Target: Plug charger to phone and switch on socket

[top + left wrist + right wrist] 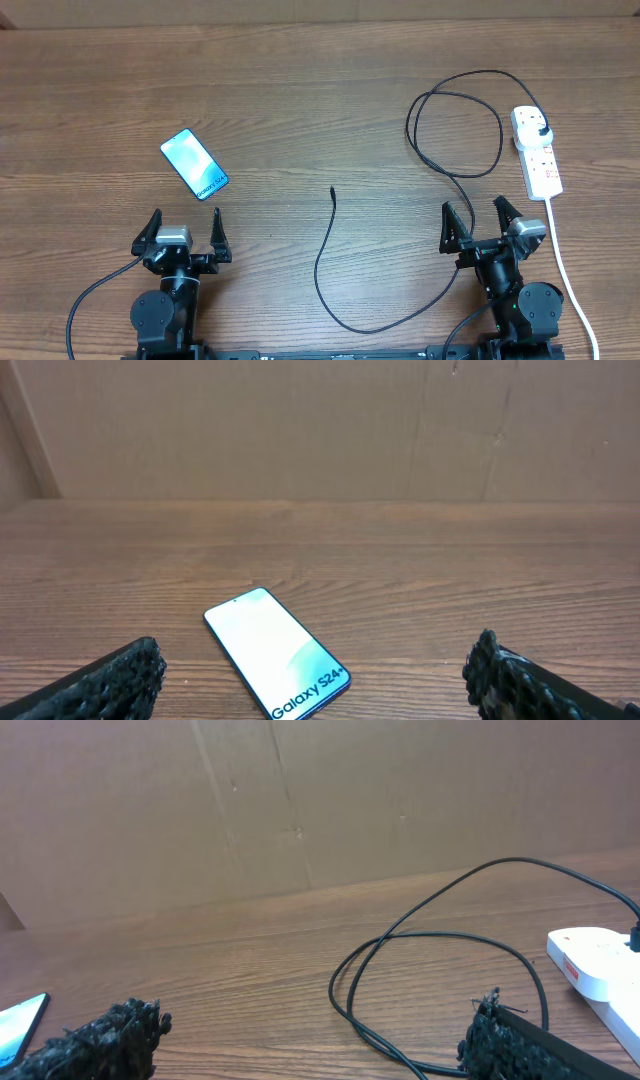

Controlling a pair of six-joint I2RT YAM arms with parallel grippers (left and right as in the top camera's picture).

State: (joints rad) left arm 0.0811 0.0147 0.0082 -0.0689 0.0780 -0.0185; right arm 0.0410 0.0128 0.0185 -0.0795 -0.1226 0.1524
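The phone lies flat on the table at the left, screen lit; it shows in the left wrist view with "Galaxy S24" text at its near end. The charger cable loops from its black plug head, seated in the white socket strip at the far right, down to a free connector tip mid-table. The loop shows in the right wrist view. My left gripper is open just short of the phone. My right gripper is open, left of the socket.
The socket's thick white cord runs down the right side past my right arm. A brown cardboard wall stands behind the wooden table.
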